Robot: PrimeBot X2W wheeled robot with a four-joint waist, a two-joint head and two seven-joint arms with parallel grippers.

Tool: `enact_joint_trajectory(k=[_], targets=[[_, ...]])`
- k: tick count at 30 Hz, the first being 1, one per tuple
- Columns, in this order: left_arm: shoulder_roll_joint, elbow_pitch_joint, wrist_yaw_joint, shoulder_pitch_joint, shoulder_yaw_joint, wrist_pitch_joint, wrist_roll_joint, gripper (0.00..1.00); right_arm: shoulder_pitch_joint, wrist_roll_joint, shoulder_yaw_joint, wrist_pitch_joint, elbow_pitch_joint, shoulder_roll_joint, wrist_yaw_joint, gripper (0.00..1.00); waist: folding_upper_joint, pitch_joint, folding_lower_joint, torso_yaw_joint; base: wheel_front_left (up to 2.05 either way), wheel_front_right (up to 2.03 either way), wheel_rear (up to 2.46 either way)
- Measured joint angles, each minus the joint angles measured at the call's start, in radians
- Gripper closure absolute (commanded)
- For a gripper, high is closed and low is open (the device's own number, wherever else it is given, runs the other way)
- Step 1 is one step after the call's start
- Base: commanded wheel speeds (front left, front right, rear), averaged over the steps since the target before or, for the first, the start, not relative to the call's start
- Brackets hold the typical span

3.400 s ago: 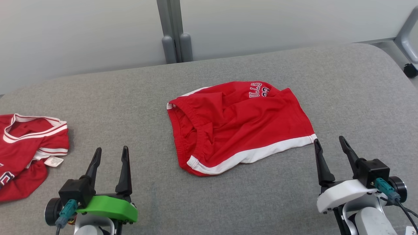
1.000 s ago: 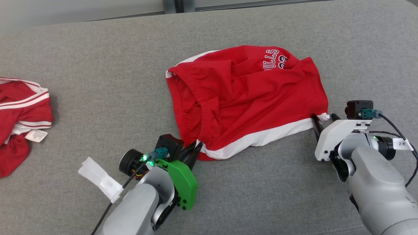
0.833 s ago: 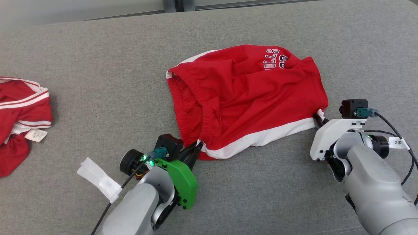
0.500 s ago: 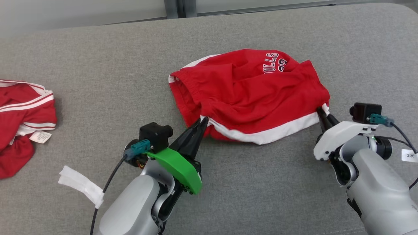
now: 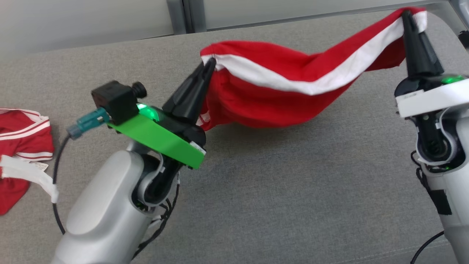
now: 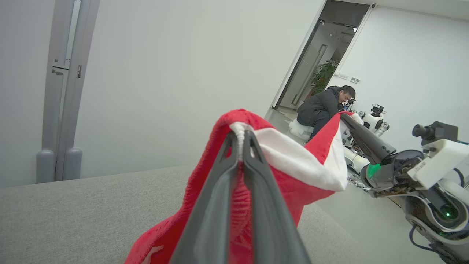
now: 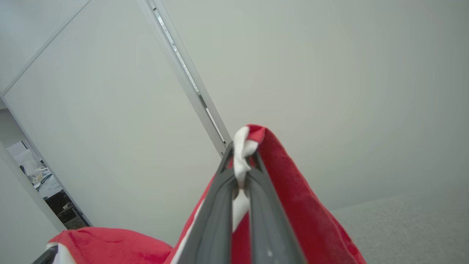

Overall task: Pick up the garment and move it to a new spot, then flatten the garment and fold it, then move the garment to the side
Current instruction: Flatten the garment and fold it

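The garment (image 5: 267,99), red shorts with a white hem band, hangs stretched between my two grippers above the grey cushion (image 5: 293,190). My left gripper (image 5: 209,63) is shut on the hem's left corner, and the left wrist view shows the white edge of the garment (image 6: 293,161) pinched at the tips of that gripper (image 6: 241,136). My right gripper (image 5: 406,14) is shut on the hem's right corner at the upper right. In the right wrist view the white band of the garment (image 7: 289,190) sits clamped in the right gripper (image 7: 242,156). The lower part of the shorts sags toward the cushion.
Another red garment (image 5: 22,132) with white stripes lies at the cushion's left edge. A grey wall post (image 5: 183,16) stands behind the cushion. A person (image 6: 324,106) sits crouched far off in the left wrist view, near other robots.
Both grippers have closed on the hem corners and lifted the shorts off the cushion, stretching the white band between them. The head camera has shifted too.
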Motion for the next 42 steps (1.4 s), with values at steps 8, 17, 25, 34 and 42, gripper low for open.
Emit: enact_joint_trajectory(k=[8,17,25,34,42], targets=[[0.012,-0.043,0.000,-0.095,0.096,0.003,-0.079,1.00,-0.096,-0.035,-0.087,0.090,-0.175,0.052,0.000,1.00,0.0000,-0.016,0.0000,-0.018,0.00,0.00,0.00],[-0.005,0.111,0.001,-0.189,0.164,-0.015,-0.141,1.00,-0.262,-0.137,-0.075,0.197,-0.027,0.113,0.000,1.00,0.0000,-0.089,0.0000,-0.018,0.00,0.00,0.00],[-0.041,0.238,0.002,-0.220,0.167,-0.022,-0.176,1.00,-0.315,-0.190,-0.114,0.242,0.088,0.137,0.000,1.00,0.0000,-0.156,0.0000,0.000,0.00,0.00,0.00],[-0.079,0.384,0.006,-0.327,0.183,-0.089,-0.162,1.00,-0.441,-0.261,-0.193,0.246,0.278,0.188,0.000,1.00,0.0000,-0.093,0.0000,0.013,0.00,0.00,0.00],[-0.125,0.371,0.000,-0.487,0.294,-0.153,-0.031,1.00,-0.641,-0.348,-0.212,-0.082,0.343,0.229,0.001,1.00,0.0000,0.037,0.0000,0.002,0.00,0.00,0.00]])
